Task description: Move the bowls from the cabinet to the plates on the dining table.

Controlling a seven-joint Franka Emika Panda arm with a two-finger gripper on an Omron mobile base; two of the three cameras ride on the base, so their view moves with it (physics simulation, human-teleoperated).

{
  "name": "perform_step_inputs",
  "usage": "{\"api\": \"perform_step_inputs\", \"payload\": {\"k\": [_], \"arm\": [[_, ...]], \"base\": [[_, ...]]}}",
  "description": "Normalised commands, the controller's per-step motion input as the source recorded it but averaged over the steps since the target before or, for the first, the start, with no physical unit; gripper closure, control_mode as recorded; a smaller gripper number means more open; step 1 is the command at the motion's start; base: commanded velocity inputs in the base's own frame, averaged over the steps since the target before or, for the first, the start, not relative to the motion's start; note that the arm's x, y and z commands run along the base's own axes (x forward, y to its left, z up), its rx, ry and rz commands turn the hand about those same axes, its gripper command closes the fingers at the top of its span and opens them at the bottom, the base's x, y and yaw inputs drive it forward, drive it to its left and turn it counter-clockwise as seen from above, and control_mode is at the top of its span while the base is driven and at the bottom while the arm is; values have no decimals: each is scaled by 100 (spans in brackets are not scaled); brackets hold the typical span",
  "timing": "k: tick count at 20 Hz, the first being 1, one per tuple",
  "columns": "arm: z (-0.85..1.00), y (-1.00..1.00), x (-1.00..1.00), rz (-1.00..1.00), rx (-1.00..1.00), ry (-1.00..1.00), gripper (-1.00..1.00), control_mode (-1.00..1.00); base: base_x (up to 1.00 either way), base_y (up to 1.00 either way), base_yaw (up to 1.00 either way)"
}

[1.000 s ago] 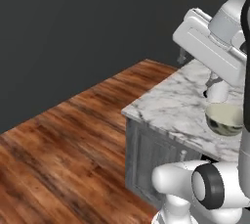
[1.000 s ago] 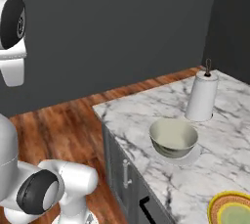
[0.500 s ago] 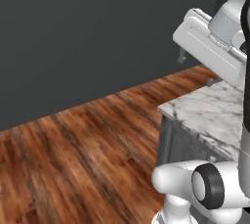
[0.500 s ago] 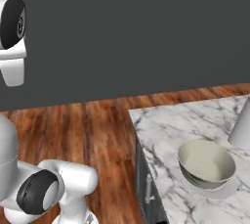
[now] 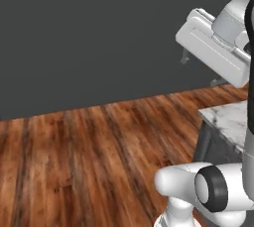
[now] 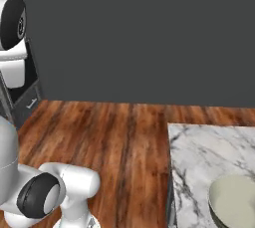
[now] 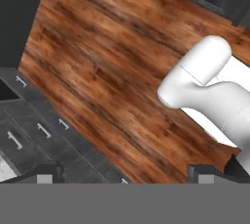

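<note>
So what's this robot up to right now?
It is between jobs and holds nothing: the fingers stand wide apart over bare wood floor. One cream bowl already sits on the marble table at the right of the right base view. The hand points down past some dark drawers. No second bowl can be made out here, so that one is not yet fetched.

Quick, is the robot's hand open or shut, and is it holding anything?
Gripper: open, fingers wide apart, holding nothing, above the wood floor.
</note>
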Motion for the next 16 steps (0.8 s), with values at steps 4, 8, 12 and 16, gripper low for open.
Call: {"api": "perform_step_inputs", "payload": {"k": [4, 8, 12, 16], "arm": [[0, 0, 0, 0, 0, 0, -100, 100], [0, 0, 0, 0, 0, 0, -100, 100], [0, 0, 0, 0, 0, 0, -100, 100], [0, 0, 0, 0, 0, 0, -100, 100]], "base": [[4, 0, 50], [4, 0, 50], [3, 0, 50], [3, 0, 50]]}}
